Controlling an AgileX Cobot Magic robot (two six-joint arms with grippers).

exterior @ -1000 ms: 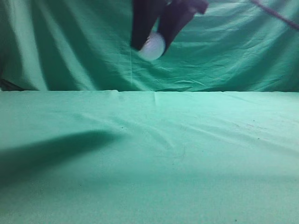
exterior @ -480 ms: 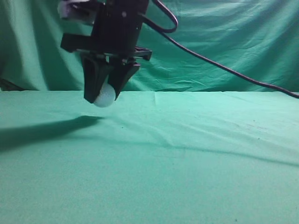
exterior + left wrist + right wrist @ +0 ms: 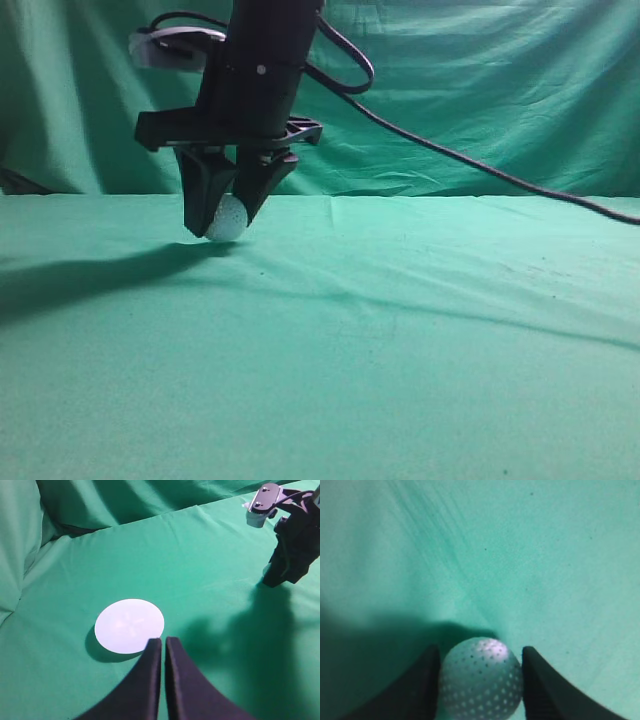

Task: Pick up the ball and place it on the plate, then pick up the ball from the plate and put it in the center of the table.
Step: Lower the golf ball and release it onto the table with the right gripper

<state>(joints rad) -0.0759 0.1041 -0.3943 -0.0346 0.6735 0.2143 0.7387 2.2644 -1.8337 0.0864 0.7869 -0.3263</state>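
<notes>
The white dimpled ball [image 3: 226,218] sits between the black fingers of my right gripper [image 3: 224,228], which points straight down at the left of the green table [image 3: 420,330]. The ball is at or just above the cloth; I cannot tell whether it touches. In the right wrist view the ball [image 3: 481,677] fills the gap between both fingers of the right gripper [image 3: 480,650]. My left gripper [image 3: 163,641] is shut and empty, hovering just in front of the round white plate [image 3: 129,625], which is empty.
A draped green backdrop [image 3: 480,90] hangs behind the table. A black cable [image 3: 450,155] runs from the right arm off to the right. The right arm [image 3: 292,555] shows at the upper right of the left wrist view.
My right gripper carried the ball from high at the centre down and to the left, then lowered it to the cloth. It still holds the ball.
</notes>
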